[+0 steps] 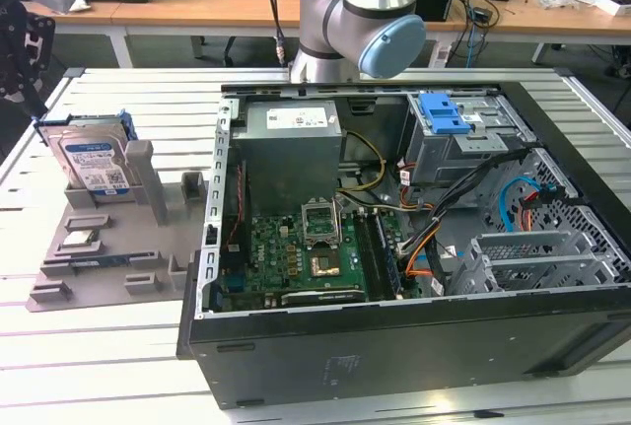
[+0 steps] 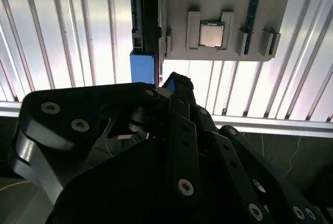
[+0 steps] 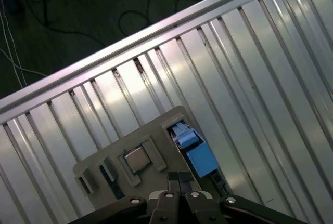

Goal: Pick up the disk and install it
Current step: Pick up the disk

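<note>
The disk [image 1: 94, 161] stands on edge in the grey holder [image 1: 108, 272] on the tabletop [image 1: 89, 366], at the exterior view's left, well apart from the open computer case [image 1: 394, 346]. The pincer [image 3: 179, 180] hangs above the holder near the disk, tips pressed together, holding nothing. To grasp well, I judge it must spread, square up to the disk's flat faces and descend centred over the top edge. The exterior view gives the label face; both wrist views give the disk edge-on, blue frame uppermost, beside a processor chip [image 2: 212, 34]
</note>
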Available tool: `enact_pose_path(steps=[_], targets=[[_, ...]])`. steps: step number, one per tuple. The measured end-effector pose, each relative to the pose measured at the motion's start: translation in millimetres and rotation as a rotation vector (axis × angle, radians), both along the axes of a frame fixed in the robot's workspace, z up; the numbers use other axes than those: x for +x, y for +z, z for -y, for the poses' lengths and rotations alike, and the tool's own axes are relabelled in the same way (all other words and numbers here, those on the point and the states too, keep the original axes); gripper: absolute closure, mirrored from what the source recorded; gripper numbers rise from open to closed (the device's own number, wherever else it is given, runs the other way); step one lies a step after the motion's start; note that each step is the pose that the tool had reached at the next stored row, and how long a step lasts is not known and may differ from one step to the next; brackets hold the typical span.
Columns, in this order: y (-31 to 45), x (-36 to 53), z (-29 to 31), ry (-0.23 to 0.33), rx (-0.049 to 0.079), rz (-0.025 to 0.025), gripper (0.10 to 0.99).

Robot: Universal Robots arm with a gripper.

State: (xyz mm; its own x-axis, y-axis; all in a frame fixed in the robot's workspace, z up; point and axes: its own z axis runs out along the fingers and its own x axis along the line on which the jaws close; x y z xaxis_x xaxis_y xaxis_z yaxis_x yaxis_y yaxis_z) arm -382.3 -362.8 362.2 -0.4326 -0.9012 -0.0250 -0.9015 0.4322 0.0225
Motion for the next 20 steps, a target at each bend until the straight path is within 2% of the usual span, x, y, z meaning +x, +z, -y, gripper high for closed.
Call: enact_pose_path(steps=[5,20], targets=[[0.0,0.0,0.0,0.068,0.0,0.0,0.98],[0.0,0.0,0.0,0.225,0.0,0.0,0.98]])
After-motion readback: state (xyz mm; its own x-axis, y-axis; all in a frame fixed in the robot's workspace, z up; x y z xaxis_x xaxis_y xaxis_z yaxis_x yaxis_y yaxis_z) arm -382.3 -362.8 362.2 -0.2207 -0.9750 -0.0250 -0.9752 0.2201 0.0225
